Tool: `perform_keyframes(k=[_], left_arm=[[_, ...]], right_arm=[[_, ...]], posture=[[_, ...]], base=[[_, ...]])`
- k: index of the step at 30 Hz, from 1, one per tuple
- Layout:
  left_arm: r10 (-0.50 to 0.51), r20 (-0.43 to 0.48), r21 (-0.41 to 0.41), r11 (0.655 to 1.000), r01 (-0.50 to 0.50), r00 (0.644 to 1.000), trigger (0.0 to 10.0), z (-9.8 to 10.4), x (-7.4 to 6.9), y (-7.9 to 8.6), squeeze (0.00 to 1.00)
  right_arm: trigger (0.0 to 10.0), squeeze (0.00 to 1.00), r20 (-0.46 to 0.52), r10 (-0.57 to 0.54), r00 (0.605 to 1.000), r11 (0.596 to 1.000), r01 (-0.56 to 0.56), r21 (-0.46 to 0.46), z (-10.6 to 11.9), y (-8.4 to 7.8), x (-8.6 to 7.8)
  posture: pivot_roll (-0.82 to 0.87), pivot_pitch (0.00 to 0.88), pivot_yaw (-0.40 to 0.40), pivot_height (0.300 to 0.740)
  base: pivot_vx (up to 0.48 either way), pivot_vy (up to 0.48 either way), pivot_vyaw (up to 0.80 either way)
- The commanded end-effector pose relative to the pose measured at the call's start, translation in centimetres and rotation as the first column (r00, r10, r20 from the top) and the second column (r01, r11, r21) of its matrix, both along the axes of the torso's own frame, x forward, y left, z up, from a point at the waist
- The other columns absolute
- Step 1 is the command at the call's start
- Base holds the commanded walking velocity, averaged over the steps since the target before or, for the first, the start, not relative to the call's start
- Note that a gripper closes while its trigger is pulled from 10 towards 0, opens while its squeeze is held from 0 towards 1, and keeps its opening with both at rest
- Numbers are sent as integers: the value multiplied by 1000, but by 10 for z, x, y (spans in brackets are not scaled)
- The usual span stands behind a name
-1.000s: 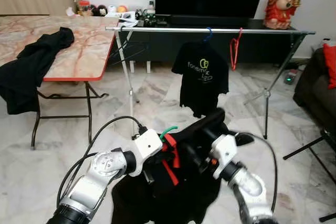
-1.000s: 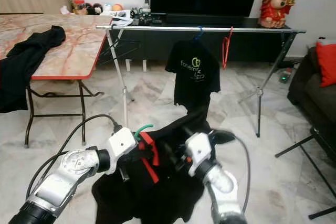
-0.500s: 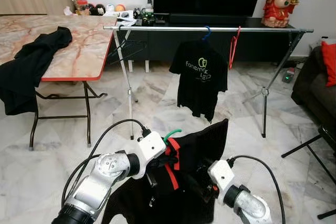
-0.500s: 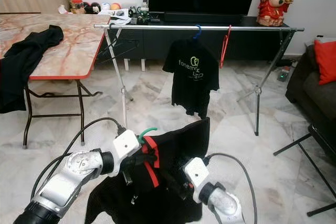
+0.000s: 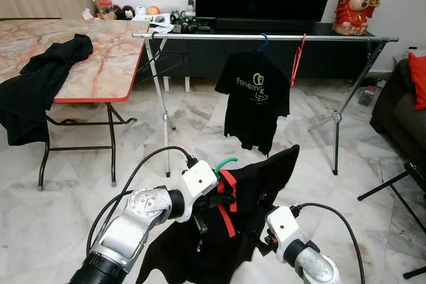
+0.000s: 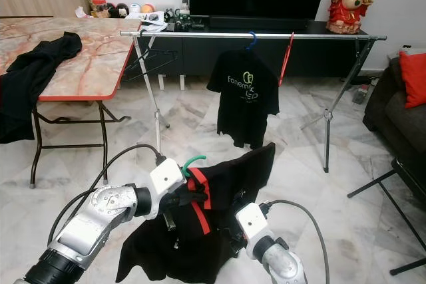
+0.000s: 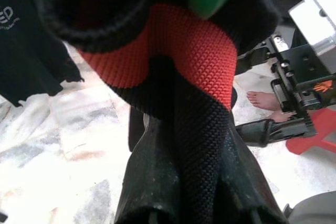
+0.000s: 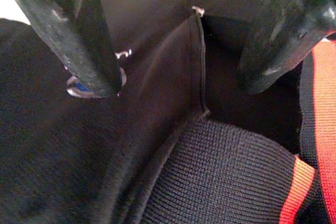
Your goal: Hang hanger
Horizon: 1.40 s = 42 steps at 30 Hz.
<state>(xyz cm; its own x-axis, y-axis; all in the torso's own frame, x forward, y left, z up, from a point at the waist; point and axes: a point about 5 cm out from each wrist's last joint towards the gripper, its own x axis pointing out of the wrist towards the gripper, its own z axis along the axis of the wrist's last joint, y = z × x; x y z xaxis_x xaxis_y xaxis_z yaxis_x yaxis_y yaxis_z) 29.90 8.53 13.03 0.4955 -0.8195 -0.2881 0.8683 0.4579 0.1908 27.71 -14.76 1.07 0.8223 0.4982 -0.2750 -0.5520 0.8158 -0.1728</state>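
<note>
- Since a second ago the right arm has dropped from up beside the garment to lower down beside it, and the black fabric now hangs freer, one corner lifted toward the rack.
- Marble-patterned floor tiles (image 5: 80, 204) run across the room; a folding table (image 5: 100, 64) with a reddish marble top and red edge stands on the robot's left, a black garment (image 5: 40, 84) draped over its near corner.
- Ahead, a metal drying rack (image 5: 266, 36) spans the room in front of a dark TV console, with a large dark screen above and a red figurine (image 5: 358, 1) at the far right.
- On the rack hang a black T-shirt (image 5: 256, 101) on a blue hanger and, just beside it, a bare red hanger (image 5: 297, 61).
- The left gripper (image 5: 223, 199) is clenched on the collar of a black jacket with red trim (image 5: 246, 204), right below the green hanger hook (image 5: 225, 163).
- That hook curves upward and toward the rack; the jacket's long axis falls downward from it, tilted, with its upper right corner raised.
- The right gripper (image 8: 181, 40) sits low in front of the jacket, its fingers (image 8: 79, 35) spread apart around dark fabric and closing on nothing.
</note>
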Motion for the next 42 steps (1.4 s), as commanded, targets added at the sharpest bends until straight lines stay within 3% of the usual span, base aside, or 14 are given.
perform_keyframes(k=[1,12,20,28,29,30,31,42], left_arm=[[-40,37,-19,999,41,998,10000,12,-2,-8,0],[-66,37,-26,997,67,997,10000,14,-5,-14,0],[-65,36,-27,997,66,997,10000,14,-5,-15,0],[-51,32,-14,999,51,998,10000,10,-4,-12,0],[-50,32,-13,999,51,998,10000,10,-4,-12,0],[-50,32,-13,999,51,998,10000,10,-4,-12,0],[-50,32,-13,999,50,998,10000,10,-4,-12,0],[-43,38,-16,999,44,998,10000,11,-4,-12,0]], right_arm=[[10000,0,21,-2,1000,1000,2,-18,2,1,3],[10000,0,69,-53,996,998,55,-30,7,-1,8],[10000,0,158,-195,968,979,203,-32,17,-16,16],[10000,0,144,-288,947,957,291,-5,14,-23,15],[4353,0,140,-295,945,955,298,-2,14,-24,15],[4353,0,140,-295,945,955,298,-2,14,-24,15],[0,0,139,-302,943,952,305,0,13,-24,14],[0,0,147,-303,941,953,304,18,15,-21,15]], posture=[[112,0,-45,740],[113,0,-48,740],[110,0,-51,740],[107,0,-51,740],[108,0,-51,740],[108,0,-51,740],[108,0,-52,740],[109,0,-54,740]], base=[[0,0,0],[0,0,0],[0,0,0],[0,0,0],[0,0,0],[0,0,0],[0,0,0],[0,0,0]])
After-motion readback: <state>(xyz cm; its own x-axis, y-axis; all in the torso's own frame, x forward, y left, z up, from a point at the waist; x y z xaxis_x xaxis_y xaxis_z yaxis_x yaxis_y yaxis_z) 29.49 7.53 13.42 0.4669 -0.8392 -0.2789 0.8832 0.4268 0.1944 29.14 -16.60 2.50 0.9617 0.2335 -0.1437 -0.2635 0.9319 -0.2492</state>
